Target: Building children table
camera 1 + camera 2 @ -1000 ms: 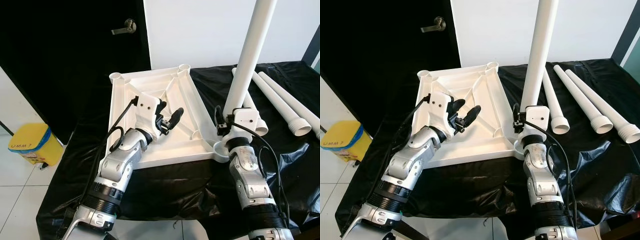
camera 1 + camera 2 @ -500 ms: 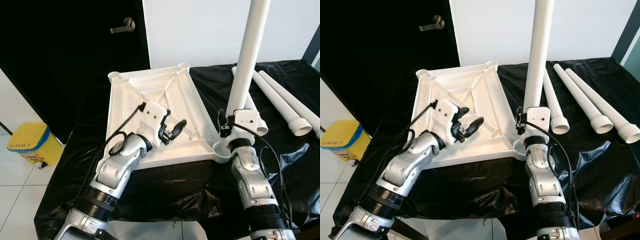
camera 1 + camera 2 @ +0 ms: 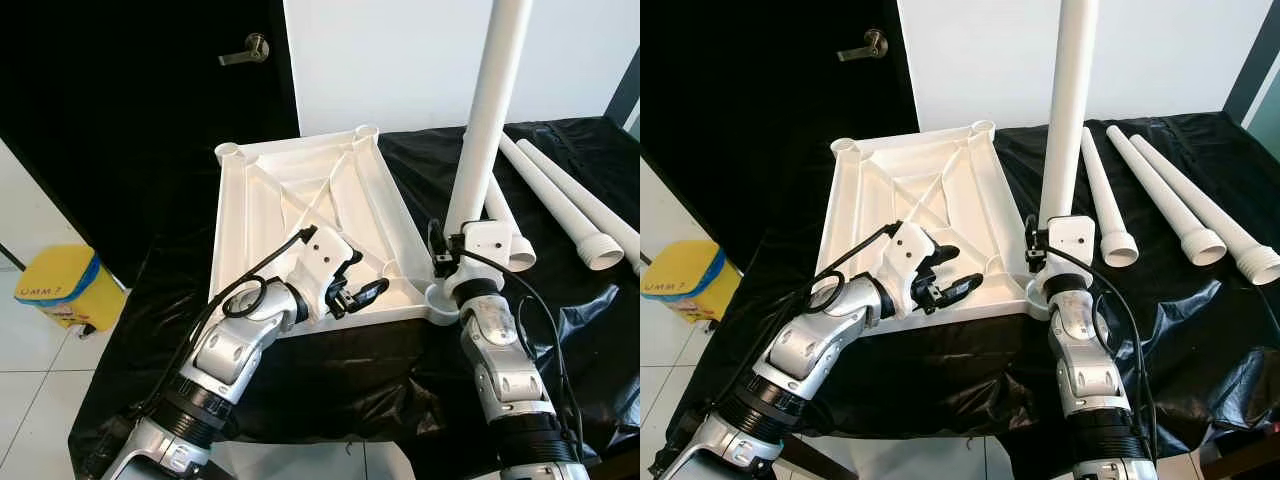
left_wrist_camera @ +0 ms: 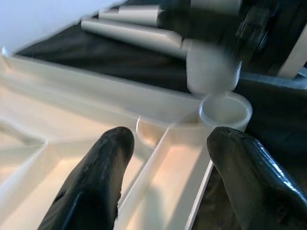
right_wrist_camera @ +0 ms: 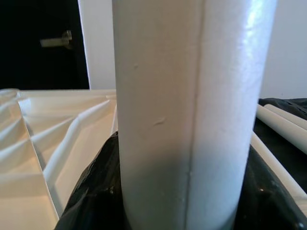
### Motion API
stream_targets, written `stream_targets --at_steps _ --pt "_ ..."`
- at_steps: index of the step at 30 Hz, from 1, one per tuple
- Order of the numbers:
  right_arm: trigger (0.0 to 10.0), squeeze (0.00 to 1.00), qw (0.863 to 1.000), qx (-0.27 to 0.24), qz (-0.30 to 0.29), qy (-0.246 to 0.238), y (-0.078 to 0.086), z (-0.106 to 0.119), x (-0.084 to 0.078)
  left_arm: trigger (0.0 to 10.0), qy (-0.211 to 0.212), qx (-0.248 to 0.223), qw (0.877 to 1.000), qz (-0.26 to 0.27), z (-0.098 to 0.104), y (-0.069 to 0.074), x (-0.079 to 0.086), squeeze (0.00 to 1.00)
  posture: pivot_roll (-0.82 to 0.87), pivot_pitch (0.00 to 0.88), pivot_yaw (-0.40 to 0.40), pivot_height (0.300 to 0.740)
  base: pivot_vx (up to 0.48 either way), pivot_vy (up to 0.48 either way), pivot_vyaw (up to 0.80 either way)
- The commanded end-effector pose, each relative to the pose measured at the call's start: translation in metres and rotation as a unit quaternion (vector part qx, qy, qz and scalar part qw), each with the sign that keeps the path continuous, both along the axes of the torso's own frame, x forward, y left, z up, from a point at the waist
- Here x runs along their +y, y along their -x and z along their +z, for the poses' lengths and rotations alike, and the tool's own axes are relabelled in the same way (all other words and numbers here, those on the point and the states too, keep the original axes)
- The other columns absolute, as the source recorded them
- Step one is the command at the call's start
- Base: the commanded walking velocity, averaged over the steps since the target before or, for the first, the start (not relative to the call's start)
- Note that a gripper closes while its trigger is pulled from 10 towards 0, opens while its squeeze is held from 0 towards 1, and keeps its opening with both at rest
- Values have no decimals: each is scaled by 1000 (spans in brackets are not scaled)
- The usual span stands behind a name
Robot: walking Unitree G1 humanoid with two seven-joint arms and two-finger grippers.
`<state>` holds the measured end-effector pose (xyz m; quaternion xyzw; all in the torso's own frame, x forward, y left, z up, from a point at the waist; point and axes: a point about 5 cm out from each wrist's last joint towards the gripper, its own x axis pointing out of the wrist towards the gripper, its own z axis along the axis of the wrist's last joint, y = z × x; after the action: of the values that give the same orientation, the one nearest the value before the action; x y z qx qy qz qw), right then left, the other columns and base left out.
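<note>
You are fitting the first leg. Nearest you, your right gripper is pinching the leg low down and holding it upright, its foot just over the corner socket of the upturned tabletop. Whether the foot is seated in the socket you cannot tell, since the wrist is covering the joint.

Your left gripper is hovering over the near rim just left of that socket, fingers spread and holding nothing; in the left wrist view the socket is sitting just ahead of them.

Next, I judge, you are needing to brace the rim with the left while the right presses the leg straight down.

Beyond the right gripper, three spare legs are lying on the black sheet.
</note>
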<state>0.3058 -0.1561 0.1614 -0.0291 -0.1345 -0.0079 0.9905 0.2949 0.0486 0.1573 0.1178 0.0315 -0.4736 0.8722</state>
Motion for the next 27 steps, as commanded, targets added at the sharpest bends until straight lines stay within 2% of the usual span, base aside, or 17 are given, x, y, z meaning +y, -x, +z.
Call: stream_targets --at_steps 1,4,10,12,13,15,20,21,23,24,27 --pt "10000 0 1000 -9 3 -9 1 2 0 10000 -17 -7 999 38 -7 -3 4 0 -241 25 82 740 0 0 0" --pt "10000 0 1000 -10 -1 -12 1 4 -1 10000 -3 -1 999 41 -5 -2 2 0 -244 32 82 740 0 0 0" --pt "10000 0 1000 -21 -13 -7 5 6 0 10000 -6 -32 997 75 -3 -6 7 0 -249 49 79 740 0 0 0" --pt "10000 0 1000 -16 -6 -11 7 3 0 10000 4 -29 997 66 -2 -4 7 0 -247 51 78 740 0 0 0" --pt "10000 0 1000 -8 -2 -19 9 -1 -1 10000 24 -12 998 50 0 -1 7 0 -249 53 77 740 0 0 0" --pt "10000 0 1000 -4 2 -23 10 -4 -1 10000 36 -1 999 39 0 0 7 0 -249 53 77 740 0 0 0" --pt "10000 0 999 14 23 -38 15 -17 1 10000 32 7 999 18 -1 3 6 0 -249 53 73 740 0 0 0" --pt "10000 0 998 38 36 -39 21 -35 5 10000 29 10 1000 -4 -2 8 3 0 -251 54 73 740 0 0 0" --pt "10000 0 998 38 36 -39 21 -35 5 10000 29 10 1000 -4 -2 8 3 0 -251 54 73 740 0 0 0" --pt "10000 0 997 56 43 -38 22 -46 7 10000 37 11 999 -15 1 10 1 0 -253 51 73 740 0 0 0" --pt "10000 0 996 60 46 -36 22 -48 8 10000 42 11 999 -17 2 10 0 0 -253 51 73 740 0 0 0"
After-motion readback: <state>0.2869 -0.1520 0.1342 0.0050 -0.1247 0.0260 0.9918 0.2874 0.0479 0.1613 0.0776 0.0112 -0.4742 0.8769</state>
